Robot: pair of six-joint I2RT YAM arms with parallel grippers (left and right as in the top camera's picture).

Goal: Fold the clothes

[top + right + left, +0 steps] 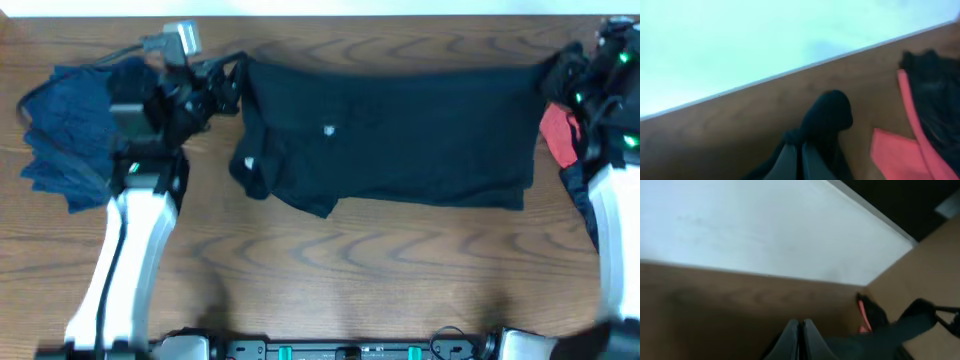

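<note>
As left end effector (799, 326) and right end effector (800, 148) grip, garment (400, 130) stretches between

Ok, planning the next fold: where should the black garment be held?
By its two far corners, one arm from each side: the black garment hangs spread wide, so one grip would likely bunch it. The left gripper and right gripper are shut there.

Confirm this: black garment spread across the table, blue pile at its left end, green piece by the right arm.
Wrong on colour: the piece by the right arm is coral-red, not green, as the overhead view shows. The black garment is held up off the table; the blue pile is as stated.
</note>
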